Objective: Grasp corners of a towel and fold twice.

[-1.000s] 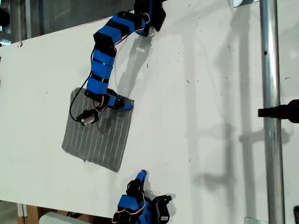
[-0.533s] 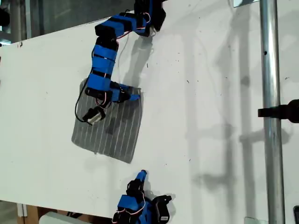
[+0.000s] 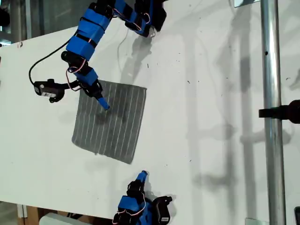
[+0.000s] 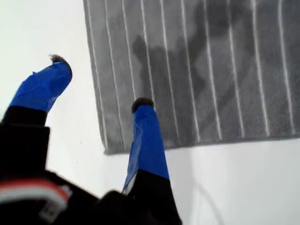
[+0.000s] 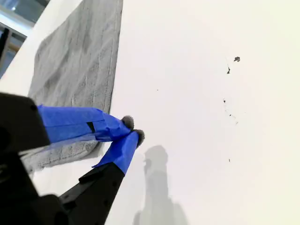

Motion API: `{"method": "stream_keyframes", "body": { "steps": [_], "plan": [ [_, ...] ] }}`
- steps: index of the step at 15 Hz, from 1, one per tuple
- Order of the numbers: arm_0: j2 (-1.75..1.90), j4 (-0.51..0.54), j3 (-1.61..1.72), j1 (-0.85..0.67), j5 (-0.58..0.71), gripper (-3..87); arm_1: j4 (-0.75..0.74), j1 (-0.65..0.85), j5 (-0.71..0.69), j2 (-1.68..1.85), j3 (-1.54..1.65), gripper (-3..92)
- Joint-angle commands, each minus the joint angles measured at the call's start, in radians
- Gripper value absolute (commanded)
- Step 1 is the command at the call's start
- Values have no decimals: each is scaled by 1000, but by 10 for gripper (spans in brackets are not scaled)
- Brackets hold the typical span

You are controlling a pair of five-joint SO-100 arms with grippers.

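Note:
The towel [image 3: 112,124], dark gray with thin pale stripes, lies flat on the white table [image 3: 211,93] toward the exterior view's left. My first gripper [image 3: 96,96] hovers open over the towel's upper-left part in that view, holding nothing. The first wrist view shows its two blue fingers spread wide [image 4: 100,83], one over the towel [image 4: 211,70] and one over bare table, close to a corner [image 4: 107,151]. My second gripper [image 3: 142,176] rests shut and empty at the table's near edge, below the towel. In the second wrist view its tips [image 5: 133,130] meet beside the towel's edge [image 5: 79,61].
A vertical metal pole [image 3: 272,117] with a black clamp [image 3: 281,112] stands at the exterior view's right. The first arm's base [image 3: 150,16] sits at the table's far edge. Small dark specks [image 5: 236,59] mark the table.
The first gripper dragged the towel toward the exterior view's right, then let go, opened and lifted away to the left. The towel now lies flat. The second arm has not moved.

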Motion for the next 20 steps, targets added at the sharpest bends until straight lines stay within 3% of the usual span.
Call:
{"method": "stream_keyframes", "body": {
  "steps": [1,4,13,20],
  "plan": [
    [5,2,3,2,-3,-17,-133,34,21,106,12,310],
    [5,2,3,-2,6,-17,-89,49,12,-3,31,320],
    [5,2,3,-6,5,-17,-14,-135,71,-206,255,313],
    [5,2,3,-11,0,-17,-69,-110,64,-433,215,302]
  ]
}}
